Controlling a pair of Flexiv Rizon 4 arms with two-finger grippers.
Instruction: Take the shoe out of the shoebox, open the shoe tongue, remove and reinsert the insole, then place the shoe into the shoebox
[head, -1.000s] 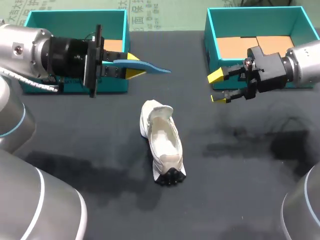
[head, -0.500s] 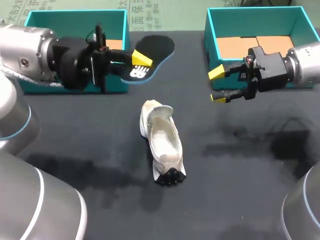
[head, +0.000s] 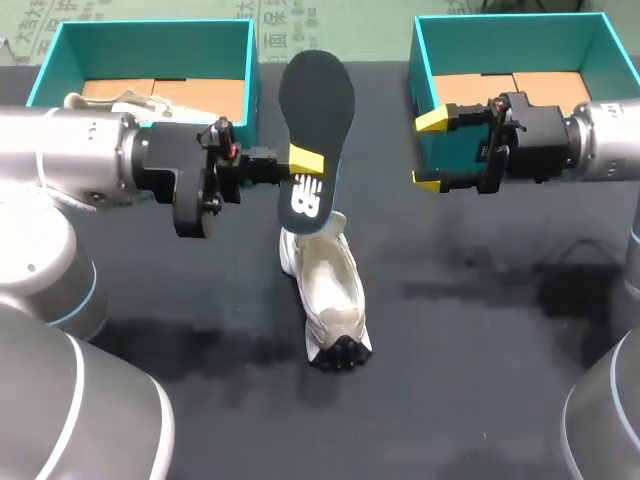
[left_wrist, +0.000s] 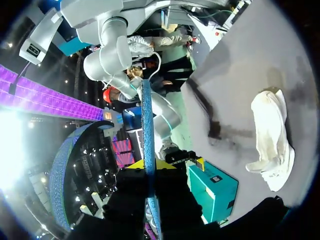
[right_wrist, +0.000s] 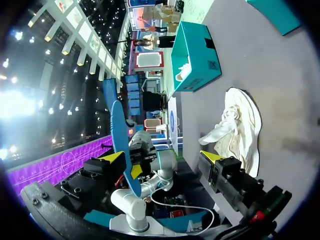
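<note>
Insole out, shoe on table.
The insole (head: 314, 120) is roughly level over the shoe (head: 325, 285), clamped in the left gripper (head: 305, 165). The white shoe lies on the table (head: 480, 380). The right gripper (head: 430, 150) is spread wide, holding nothing, beside the right shoebox (head: 425, 60).

shoe (head: 325, 290) mid table (head: 480, 380), lying lengthwise front to back. insole (head: 314, 120) up in air over shoe's back end, pinched in left gripper (head: 303, 162), which comes in from left. left shoebox (head: 150, 35) back left, right shoebox (head: 520, 28) back right. right gripper (head: 430, 150) at right shoebox's front-left corner, well apart from shoe.
</note>
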